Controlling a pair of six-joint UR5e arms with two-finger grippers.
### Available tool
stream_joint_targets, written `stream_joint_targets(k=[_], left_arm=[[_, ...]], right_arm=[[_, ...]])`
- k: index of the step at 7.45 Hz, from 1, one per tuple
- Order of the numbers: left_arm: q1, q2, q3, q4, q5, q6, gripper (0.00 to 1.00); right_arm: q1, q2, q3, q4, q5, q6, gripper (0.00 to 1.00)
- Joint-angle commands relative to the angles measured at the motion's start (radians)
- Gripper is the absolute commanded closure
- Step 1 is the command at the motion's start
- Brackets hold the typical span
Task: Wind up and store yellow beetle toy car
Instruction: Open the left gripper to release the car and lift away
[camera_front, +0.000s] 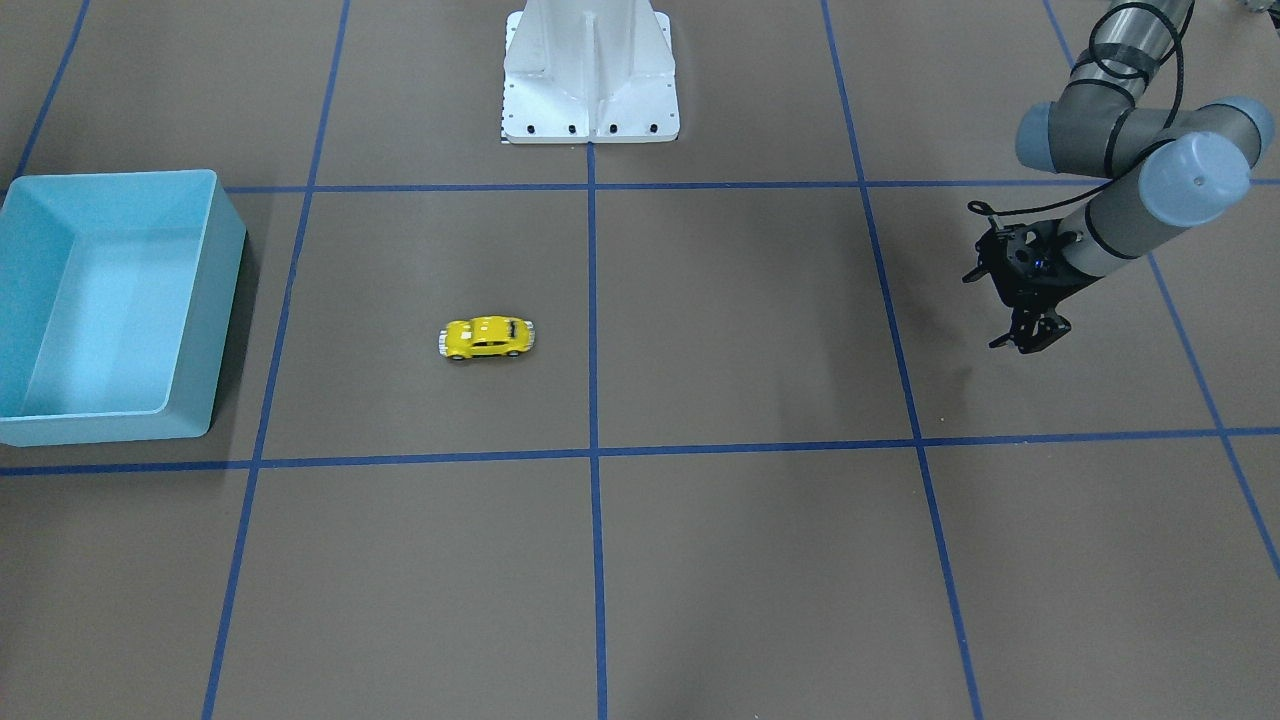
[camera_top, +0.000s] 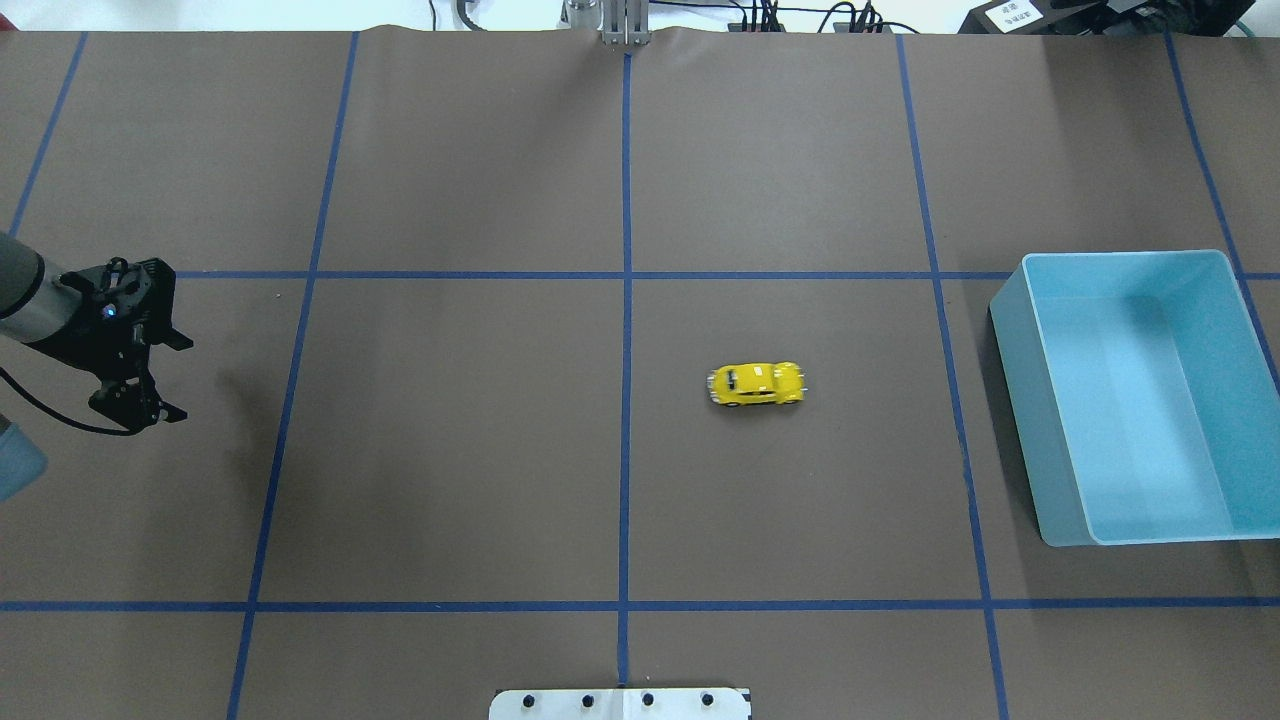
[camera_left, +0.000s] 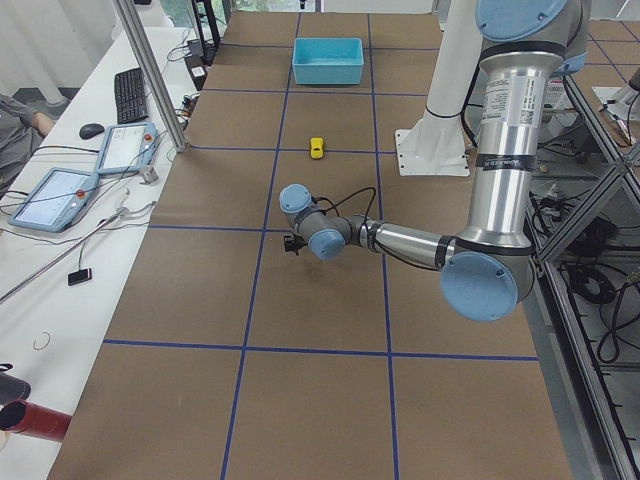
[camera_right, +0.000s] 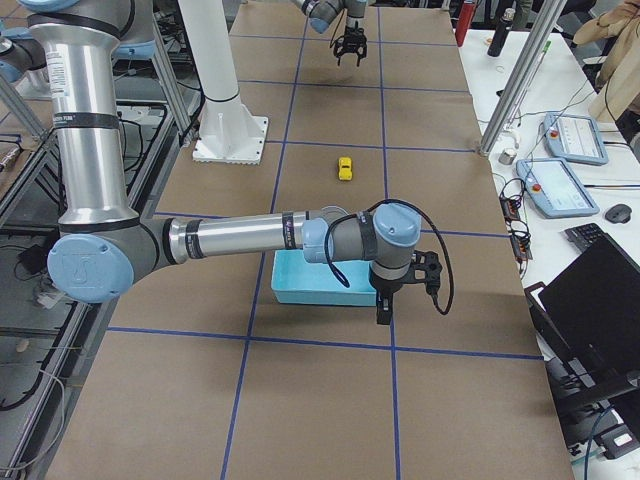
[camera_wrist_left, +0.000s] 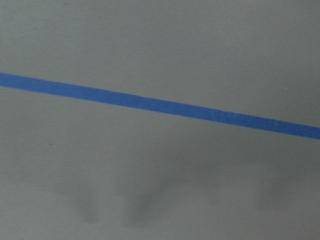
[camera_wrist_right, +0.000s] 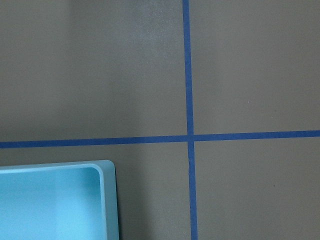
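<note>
Left gripper (camera_top: 138, 410) hovers at the table's (camera_top: 450, 450) 9 o'clock edge, fingers spread, holding nothing. The yellow car (camera_top: 757, 385) stands on its wheels just toward 3 o'clock from the centre tape cross, well apart from both grippers. Blue bin (camera_top: 1010, 330) at the car's 3 o'clock, not touching it. Right gripper (camera_right: 384, 312) hangs near a bin corner, fingers spread.

The right claw (camera_right: 384, 318) is open.
</note>
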Motion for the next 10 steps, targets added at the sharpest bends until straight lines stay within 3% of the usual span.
stream_joint_targets(k=[1, 7, 10], left_arm=[[-0.070, 0.000, -0.004, 0.002, -0.008, -0.219, 0.00], [-0.281, 0.001, 0.034, 0.019, -0.001, -0.509, 0.00], [-0.409, 0.000, 0.034, 0.237, -0.033, -0.546, 0.00]], right_arm=[[0.000, 0.000, 0.000, 0.000, 0.000, 0.000, 0.00], [0.000, 0.000, 0.003, 0.002, 0.000, 0.000, 0.00], [-0.018, 0.020, 0.009, 0.003, 0.000, -0.012, 0.00]])
